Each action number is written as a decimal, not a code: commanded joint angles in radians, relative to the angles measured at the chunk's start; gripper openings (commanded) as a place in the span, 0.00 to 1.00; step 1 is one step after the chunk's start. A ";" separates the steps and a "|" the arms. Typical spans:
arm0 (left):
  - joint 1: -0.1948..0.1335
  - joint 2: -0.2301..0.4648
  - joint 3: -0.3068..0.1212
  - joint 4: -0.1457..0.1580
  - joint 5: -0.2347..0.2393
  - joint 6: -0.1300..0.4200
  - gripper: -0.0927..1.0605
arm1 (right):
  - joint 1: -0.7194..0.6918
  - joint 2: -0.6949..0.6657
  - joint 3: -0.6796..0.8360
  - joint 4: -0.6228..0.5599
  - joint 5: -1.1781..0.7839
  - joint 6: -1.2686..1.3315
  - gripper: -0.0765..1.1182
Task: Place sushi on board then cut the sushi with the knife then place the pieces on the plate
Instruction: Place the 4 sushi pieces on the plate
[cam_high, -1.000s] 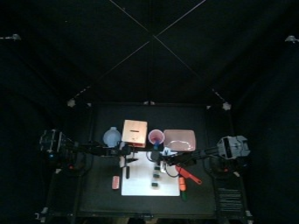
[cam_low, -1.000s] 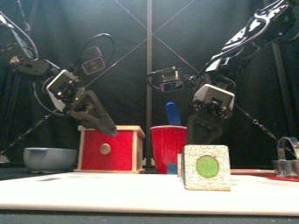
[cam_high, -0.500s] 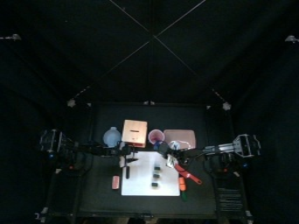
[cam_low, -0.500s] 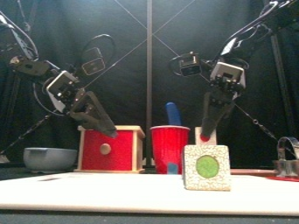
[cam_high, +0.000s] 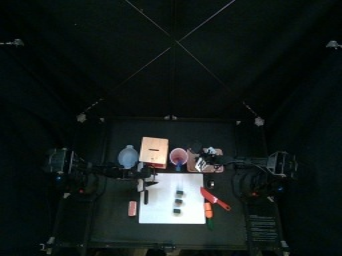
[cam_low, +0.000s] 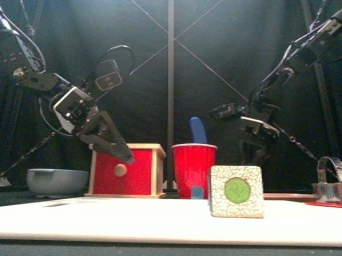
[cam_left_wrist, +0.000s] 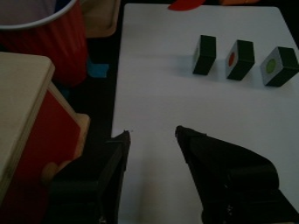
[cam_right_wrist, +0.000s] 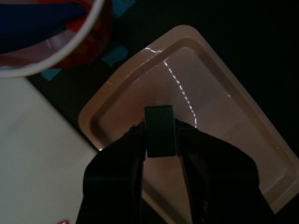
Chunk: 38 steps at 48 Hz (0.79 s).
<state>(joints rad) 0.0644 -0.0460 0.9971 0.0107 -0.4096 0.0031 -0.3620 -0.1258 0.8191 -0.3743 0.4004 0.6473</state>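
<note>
Sushi piece (cam_right_wrist: 159, 122) pinched tight in right gripper (cam_right_wrist: 160, 144) over pink tray (cam_right_wrist: 233, 96), likely for setting down there (three other pieces (cam_left_wrist: 240, 59) standing on white board (cam_left_wrist: 163, 96)), left gripper (cam_left_wrist: 152, 140) spread apart over board, empty.

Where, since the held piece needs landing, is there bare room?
The pink tray under the right gripper shows bare. The white board is free between the left gripper and three sushi pieces; clear of the red cup.

4 sushi pcs (cam_left_wrist: 240, 61), 2 knives (cam_high: 214, 200), 1 ea: board (cam_left_wrist: 163, 105), tray (cam_right_wrist: 222, 105), cup (cam_low: 194, 160), box (cam_low: 127, 170), bowl (cam_low: 56, 181), cutter (cam_low: 329, 185).
</note>
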 joint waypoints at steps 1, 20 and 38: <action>0.002 -0.005 -0.021 -0.002 -0.008 -0.002 0.81 | -0.020 0.018 -0.017 -0.002 -0.029 -0.002 0.63; 0.002 -0.005 -0.025 0.000 -0.008 -0.002 0.81 | 0.002 -0.052 -0.025 0.005 0.025 -0.002 0.73; 0.002 -0.005 -0.025 0.000 -0.008 -0.002 0.80 | 0.333 -0.120 -0.075 0.067 -0.020 0.002 0.74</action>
<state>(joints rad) 0.0629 -0.0460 0.9925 0.0107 -0.4096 0.0015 -0.0951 -0.2316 0.7823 -0.3206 0.4096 0.6458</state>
